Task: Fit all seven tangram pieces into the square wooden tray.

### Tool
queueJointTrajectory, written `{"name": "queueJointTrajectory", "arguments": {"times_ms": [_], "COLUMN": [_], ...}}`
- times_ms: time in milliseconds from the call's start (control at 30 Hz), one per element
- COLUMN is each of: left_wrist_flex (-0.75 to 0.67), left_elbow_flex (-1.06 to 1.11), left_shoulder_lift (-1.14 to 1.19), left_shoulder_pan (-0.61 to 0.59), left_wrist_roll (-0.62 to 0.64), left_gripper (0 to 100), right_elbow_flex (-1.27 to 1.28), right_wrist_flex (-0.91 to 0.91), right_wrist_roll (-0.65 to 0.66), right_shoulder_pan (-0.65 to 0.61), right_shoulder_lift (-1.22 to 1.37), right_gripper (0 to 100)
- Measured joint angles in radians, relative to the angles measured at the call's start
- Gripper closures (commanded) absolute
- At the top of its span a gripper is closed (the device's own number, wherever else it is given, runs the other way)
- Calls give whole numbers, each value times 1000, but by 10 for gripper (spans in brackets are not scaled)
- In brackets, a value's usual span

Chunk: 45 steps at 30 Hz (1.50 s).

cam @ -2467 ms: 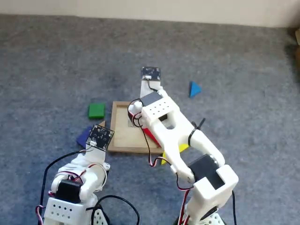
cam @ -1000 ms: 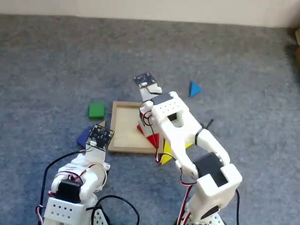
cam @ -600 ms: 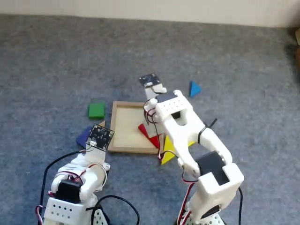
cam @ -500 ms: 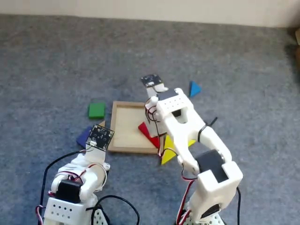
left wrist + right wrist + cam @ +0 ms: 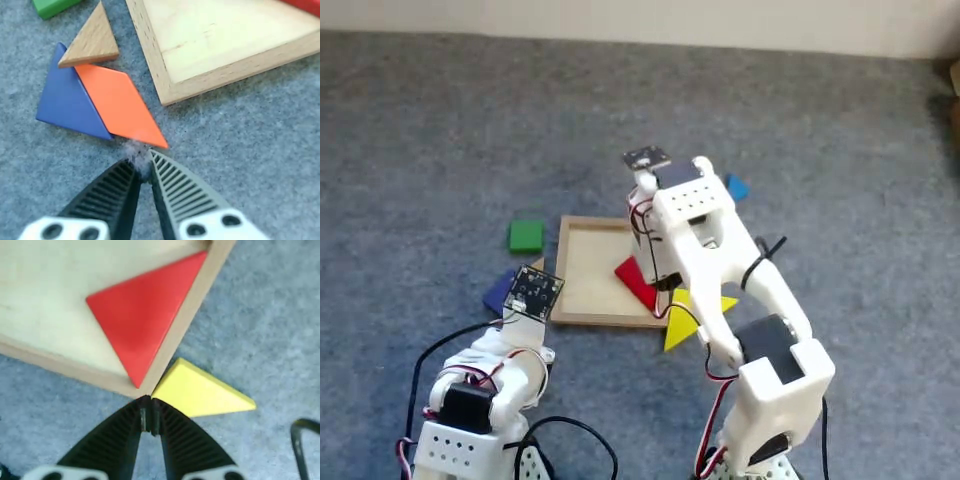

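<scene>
The square wooden tray (image 5: 582, 300) holds a red triangle (image 5: 636, 280) against its right wall. A yellow triangle (image 5: 684, 318) lies on the carpet just off the tray's near right corner. My right gripper (image 5: 148, 419) is shut and empty, hovering over that corner between the red triangle (image 5: 144, 315) and the yellow triangle (image 5: 201, 391). My left gripper (image 5: 143, 169) is shut and empty, its tips at the near point of an orange parallelogram (image 5: 119, 106). A dark blue triangle (image 5: 67, 102) and a wooden triangle (image 5: 92, 40) touch the parallelogram, left of the tray (image 5: 165, 77).
A green square (image 5: 526, 236) lies left of the tray's far corner. A small blue triangle (image 5: 738, 187) sits far right, partly behind the right arm. Grey carpet lies open on all sides; a pale wall runs along the back.
The right arm has shifted slightly toward the tray's right side, still partly covering the red triangle inside. The left arm has not moved.
</scene>
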Motion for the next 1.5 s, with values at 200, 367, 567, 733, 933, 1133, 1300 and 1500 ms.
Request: {"name": "queueJointTrajectory", "arguments": {"times_ms": [200,367,567,733,933,1133,1300,1500], "left_wrist_flex": [0,0,0,0,0,0,0,0], "left_elbow_flex": [0,0,0,0,0,0,0,0], "left_shoulder_lift": [0,0,0,0,0,0,0,0], "left_shoulder_pan": [0,0,0,0,0,0,0,0], "left_wrist_roll": [0,0,0,0,0,0,0,0], "left_gripper": [988,988,988,988,988,988,988,988], "right_elbow_flex": [-23,72,276,408,537,577,577,671], "right_wrist_flex": [41,20,-155,-262,-315,-322,-324,-324], "right_wrist_roll": [0,0,0,-74,-442,-651,-763,-841], "right_shoulder_pan": [0,5,84,153,164,164,164,110], "right_shoulder_lift": [-72,-272,-474,-591,-641,-641,-641,-641], "right_gripper": [993,992,991,991,991,816,570,535]}}
